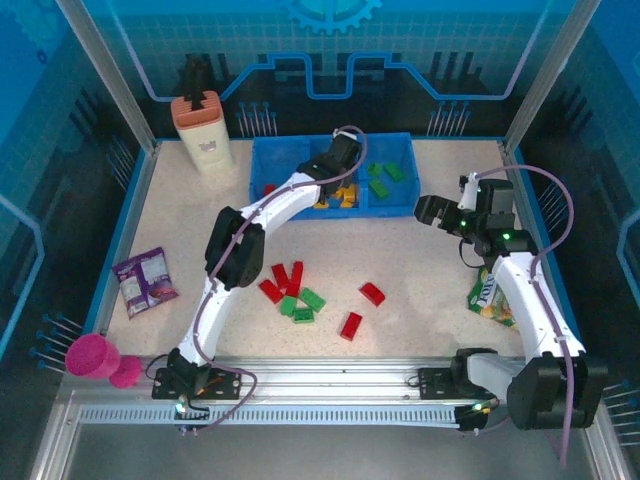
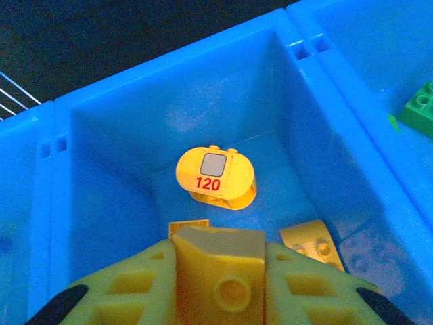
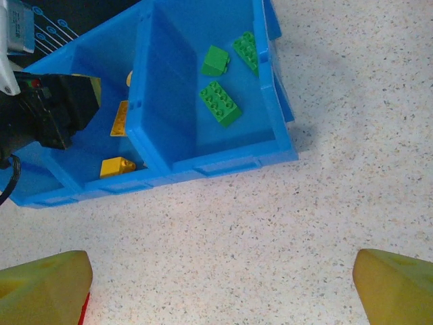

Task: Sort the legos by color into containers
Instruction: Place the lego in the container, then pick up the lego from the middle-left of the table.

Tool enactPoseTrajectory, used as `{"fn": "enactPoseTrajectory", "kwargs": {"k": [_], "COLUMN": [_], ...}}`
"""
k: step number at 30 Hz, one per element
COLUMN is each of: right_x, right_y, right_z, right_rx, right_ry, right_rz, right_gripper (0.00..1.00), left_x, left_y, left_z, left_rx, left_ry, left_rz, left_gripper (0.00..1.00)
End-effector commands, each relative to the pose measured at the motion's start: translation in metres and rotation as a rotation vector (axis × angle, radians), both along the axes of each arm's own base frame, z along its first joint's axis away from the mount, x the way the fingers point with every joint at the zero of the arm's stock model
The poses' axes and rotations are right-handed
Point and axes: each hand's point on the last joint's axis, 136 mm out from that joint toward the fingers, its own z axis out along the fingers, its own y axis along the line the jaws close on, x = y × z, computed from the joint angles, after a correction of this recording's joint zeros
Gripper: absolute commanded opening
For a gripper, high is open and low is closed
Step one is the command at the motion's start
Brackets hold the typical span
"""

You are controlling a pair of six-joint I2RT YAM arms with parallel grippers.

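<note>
Speckled beige table (image 1: 420,320) fills a booth walled with blue patterned panels and framed by metal posts. Along the near edge runs a metal rail (image 1: 330,375) carrying both arm bases, with a pink cup (image 1: 95,358) at its left end. Farther in, a purple snack packet (image 1: 145,281) lies by the left border and a yellow-green snack bag (image 1: 490,296) lies beside the right arm.

Between them, loose legos sit on the open table: a cluster of red bricks (image 1: 283,281) with green bricks (image 1: 301,305) just beside it, and two single red bricks (image 1: 350,326) off to the right.

Beyond these, the right pincer (image 3: 220,291) hangs over bare table near the tray's right end, its fingers spread wide with nothing between them.

At the far side sits the blue tray (image 1: 290,143), divided into three. Its right compartment (image 3: 169,88) holds green pieces (image 3: 220,103). The middle compartment (image 2: 135,156) holds yellow ones, among them an oval piece (image 2: 216,176) printed 120. The left pincer (image 1: 342,178) reaches down into that middle compartment, opening around a yellow brick (image 2: 220,277).

A beige bottle (image 1: 205,135) with an orange cap stands left of the tray.
</note>
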Motion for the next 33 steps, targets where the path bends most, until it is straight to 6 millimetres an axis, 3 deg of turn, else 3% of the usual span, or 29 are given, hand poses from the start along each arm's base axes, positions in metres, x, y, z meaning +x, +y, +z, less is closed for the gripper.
{"fn": "enactPoseTrajectory", "kwargs": {"k": [1, 3, 7, 12, 14, 21, 25, 28, 33], "right_x": [0.005, 0.005, 0.006, 0.006, 0.005, 0.004, 0.010, 0.013, 0.013], "right_y": [-0.002, -0.002, -0.002, 0.001, 0.001, -0.001, -0.003, -0.002, -0.005], "right_z": [0.003, 0.002, 0.001, 0.004, 0.004, 0.012, 0.016, 0.018, 0.020], "right_rx": [-0.006, -0.007, -0.003, 0.015, 0.015, 0.005, -0.004, 0.001, 0.006], "right_ry": [-0.017, -0.015, -0.014, -0.024, -0.024, -0.040, -0.055, -0.074, -0.091], "right_rz": [0.005, 0.005, 0.004, 0.009, 0.010, 0.000, -0.004, -0.006, -0.030], "right_gripper": [1.00, 1.00, 1.00, 1.00, 1.00, 1.00, 1.00, 1.00, 1.00], "left_x": [-0.001, -0.002, -0.015, -0.048, -0.073, -0.197, -0.255, -0.283, -0.314], "left_y": [-0.010, -0.010, -0.008, -0.002, -0.005, -0.034, -0.066, -0.077, -0.074], "left_z": [0.002, 0.006, 0.025, 0.052, 0.052, 0.040, 0.032, 0.018, -0.020], "left_rx": [-0.040, -0.040, -0.057, -0.085, -0.134, -0.443, -0.541, -0.533, -0.482], "left_ry": [0.017, 0.017, 0.021, 0.033, 0.088, 0.348, 0.424, 0.438, 0.519], "left_rz": [-0.014, -0.013, -0.027, -0.040, -0.045, 0.129, 0.195, 0.280, 0.495], "left_gripper": [0.35, 0.50, 0.59, 0.64, 0.64, 0.64, 0.65, 0.67, 0.66]}}
